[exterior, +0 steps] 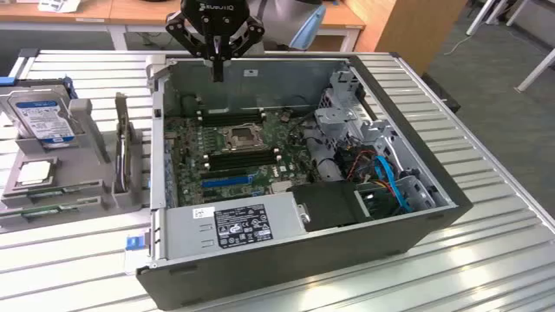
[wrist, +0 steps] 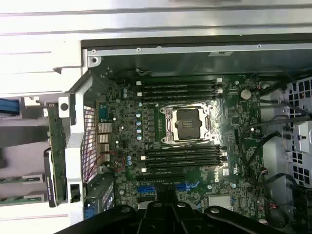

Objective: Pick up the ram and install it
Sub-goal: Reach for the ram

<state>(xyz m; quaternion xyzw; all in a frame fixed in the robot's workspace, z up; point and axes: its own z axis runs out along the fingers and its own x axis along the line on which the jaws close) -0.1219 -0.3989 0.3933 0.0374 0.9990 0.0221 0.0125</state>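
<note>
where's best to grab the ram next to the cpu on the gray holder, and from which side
Likely mid-length on its exposed long edge, pinching the thin board's faces, from straight above: the ram sits lengthwise in a holder slot that seems to box in its ends.

- Place: robotics lab or electronics workshop, set up for computer assembly.
- Bench (exterior: 494, 260): slatted metal top, filling the middle of the exterior view.
- Desktop computer case (exterior: 347, 260): side panel off, motherboard (exterior: 234, 153) exposed, mid-bench.
- Grey parts fixture (exterior: 91, 130): at 9 o'clock, carrying a hard drive (exterior: 41, 117).
- Robot pincer (exterior: 217, 68): at 12 o'clock, above the case.
- Wooden desks (exterior: 130, 13): beyond the bench, at 11 o'clock.
- Grey floor (exterior: 503, 110): at 2 o'clock.
</note>
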